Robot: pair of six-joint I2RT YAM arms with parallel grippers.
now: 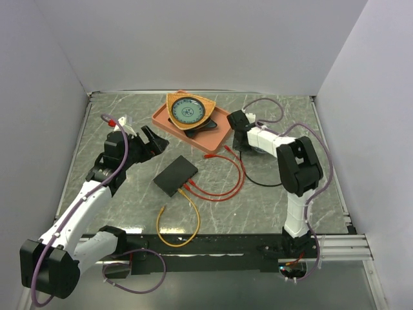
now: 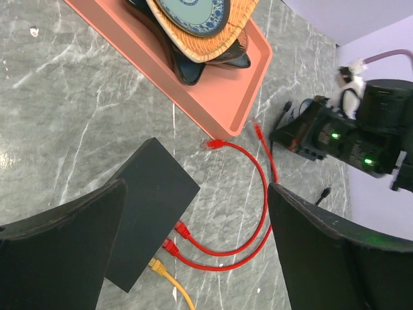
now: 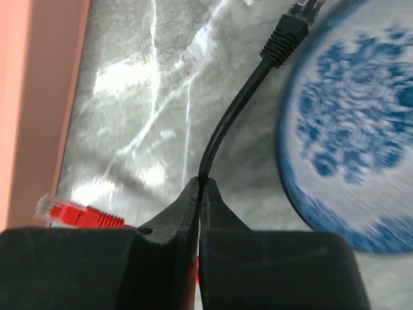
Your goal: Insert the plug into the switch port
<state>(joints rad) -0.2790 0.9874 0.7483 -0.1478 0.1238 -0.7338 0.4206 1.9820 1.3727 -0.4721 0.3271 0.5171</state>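
Right end effector is clamped on the black cable. On the counter, the switch box lies well apart, the left end effector wide open nearby. Light and limp, the cable likely flops. Its small stiff plug, beside the blue plate, wants a closer grip.
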